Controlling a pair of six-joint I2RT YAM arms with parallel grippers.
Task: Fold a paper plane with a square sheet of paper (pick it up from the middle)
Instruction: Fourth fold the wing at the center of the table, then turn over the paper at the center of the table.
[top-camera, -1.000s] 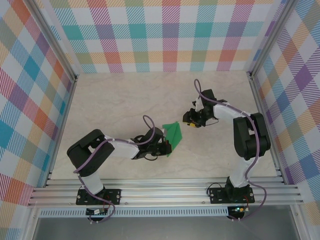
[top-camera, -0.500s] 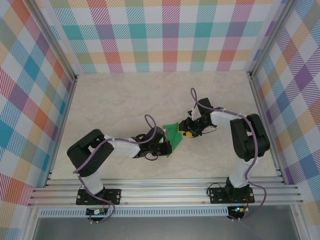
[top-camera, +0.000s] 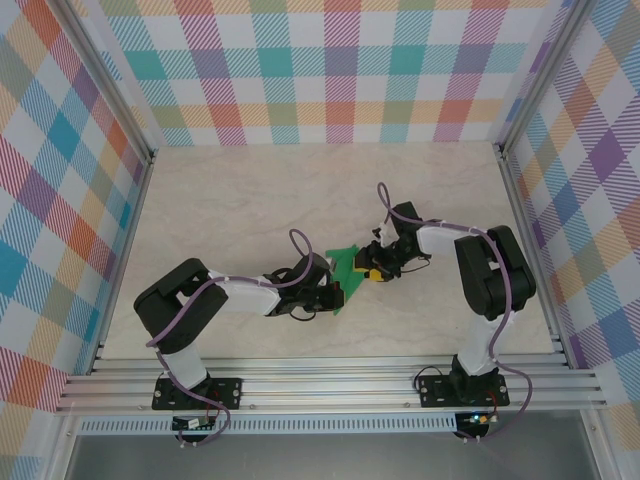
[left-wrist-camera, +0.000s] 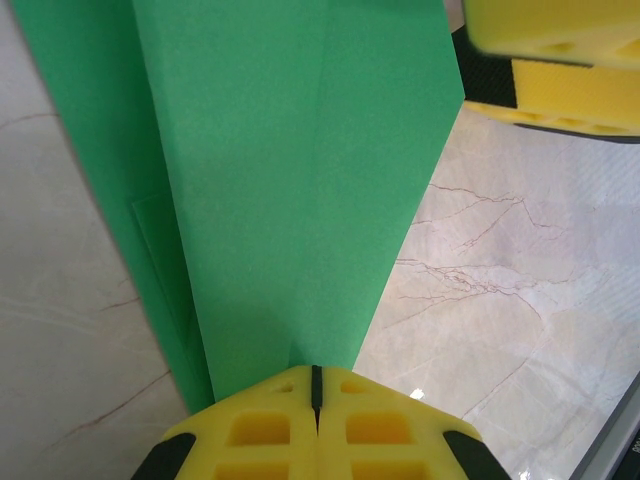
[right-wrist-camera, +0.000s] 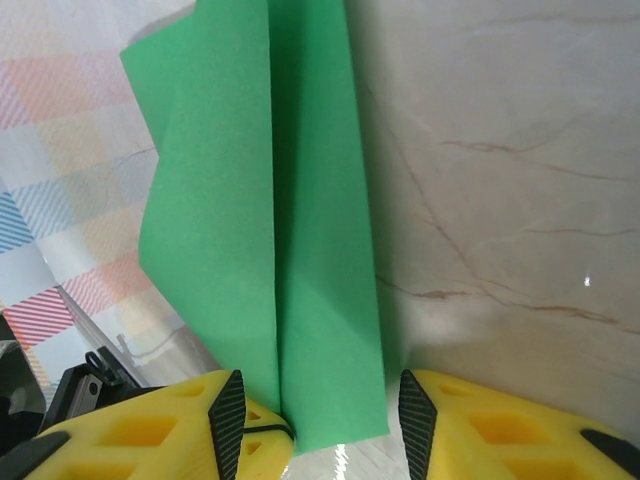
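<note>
Left tool (left-wrist-camera: 315, 385) clenched on the green paper plane (left-wrist-camera: 290, 180): its yellow pads (left-wrist-camera: 260, 430) meet flat, and the folded sheet fans out from between them, one long crease running away from the grip. Across from the left tool, at the paper's other end, the right tool (right-wrist-camera: 320, 400) stands released. Its fingers (right-wrist-camera: 150, 435) are set apart on either side of the narrow layered edge, with a gap showing on both sides. The paper spans the short stretch from the left tool to its partner, above the middle of the pale marbled counter (top-camera: 230, 200). Whether any edge brushes that surface cannot be told.

The sheet looks feather-light and thin. It is likely stiff only along its folds and floppy at the loose flaps, and it would dent or tear under a hard squeeze. The safest hold appears to be across the stacked layers at the centre crease, near the middle of its length and just beyond the left tool, rather than on a single outer flap that could slide or unfold.
</note>
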